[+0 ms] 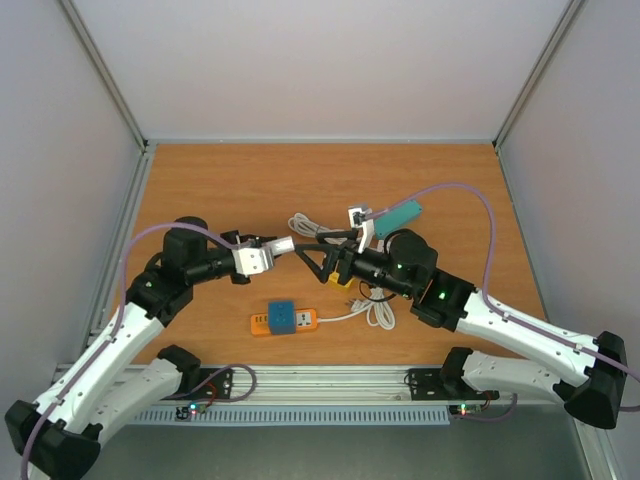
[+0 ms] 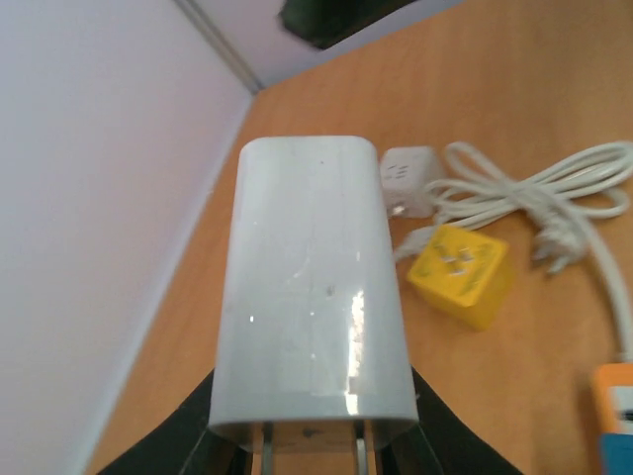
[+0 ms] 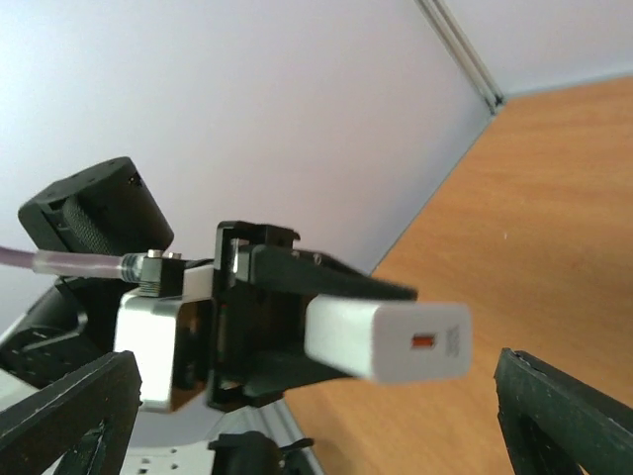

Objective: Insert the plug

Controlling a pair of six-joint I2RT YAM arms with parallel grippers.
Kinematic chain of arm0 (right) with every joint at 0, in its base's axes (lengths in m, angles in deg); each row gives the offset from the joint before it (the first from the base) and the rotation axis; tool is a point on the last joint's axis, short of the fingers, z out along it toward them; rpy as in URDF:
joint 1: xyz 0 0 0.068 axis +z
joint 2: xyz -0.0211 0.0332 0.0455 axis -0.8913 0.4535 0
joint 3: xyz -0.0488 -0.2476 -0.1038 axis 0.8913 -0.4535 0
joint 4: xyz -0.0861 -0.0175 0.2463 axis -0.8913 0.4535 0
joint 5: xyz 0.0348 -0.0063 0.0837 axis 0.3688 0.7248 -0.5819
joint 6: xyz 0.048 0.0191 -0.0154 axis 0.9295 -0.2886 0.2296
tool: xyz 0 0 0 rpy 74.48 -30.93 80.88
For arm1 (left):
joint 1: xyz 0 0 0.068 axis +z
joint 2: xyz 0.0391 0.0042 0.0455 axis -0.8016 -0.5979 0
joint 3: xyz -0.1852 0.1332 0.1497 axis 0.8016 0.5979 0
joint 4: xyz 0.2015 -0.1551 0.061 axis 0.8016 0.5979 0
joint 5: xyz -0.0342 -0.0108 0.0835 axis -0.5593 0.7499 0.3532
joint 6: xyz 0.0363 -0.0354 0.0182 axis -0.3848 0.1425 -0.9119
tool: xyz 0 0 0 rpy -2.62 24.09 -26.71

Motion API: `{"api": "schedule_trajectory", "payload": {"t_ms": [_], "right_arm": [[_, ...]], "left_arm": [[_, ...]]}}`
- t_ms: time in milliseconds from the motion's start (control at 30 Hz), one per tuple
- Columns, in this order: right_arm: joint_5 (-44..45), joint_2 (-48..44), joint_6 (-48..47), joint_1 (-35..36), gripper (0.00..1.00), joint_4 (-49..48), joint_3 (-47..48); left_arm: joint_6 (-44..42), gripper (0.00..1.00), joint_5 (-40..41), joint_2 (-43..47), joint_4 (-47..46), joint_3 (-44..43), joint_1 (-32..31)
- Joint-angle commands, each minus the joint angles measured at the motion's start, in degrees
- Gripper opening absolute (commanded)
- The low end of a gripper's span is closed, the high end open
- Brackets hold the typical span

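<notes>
1. My left jaws are clamped on the plug (image 2: 312, 287), a white, rounded block held in the air above the table (image 1: 200, 190), beyond the strip (image 1: 285, 319) as seen from my bases.
2. Its two metal prongs sit between my left fingers (image 2: 188, 445), pointing back at that wrist.
3. My right jaws stand wide open and hold nothing. They face the plug's far end, with one right finger (image 3: 69, 416) on either side of the wrist view.
4. That far end shows a small red mark.
5. The strip is orange, lies flat on the table and carries a blue block (image 1: 283, 315).
6. A yellow cube (image 2: 460, 272) sits beyond the strip and to its right, with a white cube (image 2: 408, 178) farther off.
7. A white cable (image 2: 534, 188) lies coiled by the cubes, running on toward the strip's right end.
</notes>
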Motion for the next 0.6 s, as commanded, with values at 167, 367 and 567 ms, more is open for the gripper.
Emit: {"api": "schedule_trajectory", "payload": {"t_ms": [167,367,567], "right_arm": [[3.6,4.3,14.7,-0.2,0.98,7.6,5.4],[5.7,7.8,20.0,-0.2,0.94,4.2,7.2],[-1.6,10.7,13.6,-0.3,0.98,0.3,8.9]], "left_arm": [[-1.7,0.01,12.2,1.3,-32.2,6.4,-1.0],[2.8,0.01,10.8,2.1,-32.8,7.2,-1.3],[4.6,0.01,3.8,2.9,-24.3,5.5,-1.4]]}}
